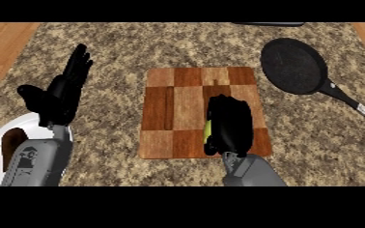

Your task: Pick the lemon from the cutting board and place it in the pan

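Observation:
A yellow-green lemon [207,127] lies on the checkered wooden cutting board [178,111], mostly hidden; only a sliver shows at the left of my right hand [230,123]. That hand sits over the board's lower right part with its fingers curled round the lemon. The black pan [294,66] lies to the upper right on the counter, its handle pointing to the lower right. My left hand [64,89] rests open at the left, fingers up, away from the board.
A white plate [16,125] with a dark brown item shows at the lower left edge, behind my left forearm. A dark object [271,23] lies at the counter's far edge. Wooden strips border the speckled counter at both sides.

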Motion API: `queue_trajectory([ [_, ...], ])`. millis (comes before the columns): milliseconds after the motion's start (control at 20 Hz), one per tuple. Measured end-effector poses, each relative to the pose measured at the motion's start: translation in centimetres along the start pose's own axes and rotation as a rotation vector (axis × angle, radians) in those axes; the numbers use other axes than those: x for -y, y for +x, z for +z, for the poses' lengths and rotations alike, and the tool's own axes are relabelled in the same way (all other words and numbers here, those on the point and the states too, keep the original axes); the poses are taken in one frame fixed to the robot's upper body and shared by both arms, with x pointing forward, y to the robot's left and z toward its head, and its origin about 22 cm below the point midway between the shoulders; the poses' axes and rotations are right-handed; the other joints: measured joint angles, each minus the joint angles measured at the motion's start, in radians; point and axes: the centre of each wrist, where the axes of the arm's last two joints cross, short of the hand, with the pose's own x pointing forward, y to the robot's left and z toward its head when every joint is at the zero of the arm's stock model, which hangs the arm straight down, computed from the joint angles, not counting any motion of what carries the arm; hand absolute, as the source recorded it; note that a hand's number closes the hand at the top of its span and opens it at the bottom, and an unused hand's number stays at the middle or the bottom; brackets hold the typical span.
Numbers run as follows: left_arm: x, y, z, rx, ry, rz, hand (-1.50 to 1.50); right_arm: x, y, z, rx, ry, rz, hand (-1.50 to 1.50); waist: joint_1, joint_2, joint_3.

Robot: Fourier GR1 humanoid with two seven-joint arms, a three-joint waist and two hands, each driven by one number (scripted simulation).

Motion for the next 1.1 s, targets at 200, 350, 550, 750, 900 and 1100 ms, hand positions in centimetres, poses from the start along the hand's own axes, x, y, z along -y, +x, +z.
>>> queue_trajectory([
  [200, 0.2, -0.2, -0.1, -0.005, -0.002, -0.004, 0.00, 2.9, 3.0, -2.1, -0.042, -0.141, -0.080, 1.50, 0.004, -0.003, 0.000],
  [350, 0.1, -0.5, -0.1, -0.007, 0.004, -0.005, 0.00, 4.7, 4.7, -4.0, -0.065, -0.227, -0.114, 1.50, -0.002, -0.004, 0.000],
  [550, -0.3, -0.6, -0.1, -0.013, 0.023, -0.011, 0.00, 7.1, 5.7, -6.1, -0.088, -0.309, -0.182, 1.50, -0.018, -0.007, 0.000],
  [750, -0.5, -0.6, 0.0, -0.016, 0.032, -0.009, 0.00, 8.6, 4.3, -8.4, -0.132, -0.375, -0.329, 1.50, -0.031, -0.007, 0.001],
  [900, -1.1, -1.0, 0.3, -0.018, 0.040, -0.006, 0.00, 9.3, 2.4, -10.3, -0.177, -0.413, -0.419, 1.50, -0.038, -0.008, 0.001],
  [1100, -0.9, -0.5, 0.6, -0.015, 0.042, -0.006, 0.00, 9.5, -2.2, -13.7, -0.250, -0.451, -0.429, 1.50, -0.041, -0.008, 0.001],
])
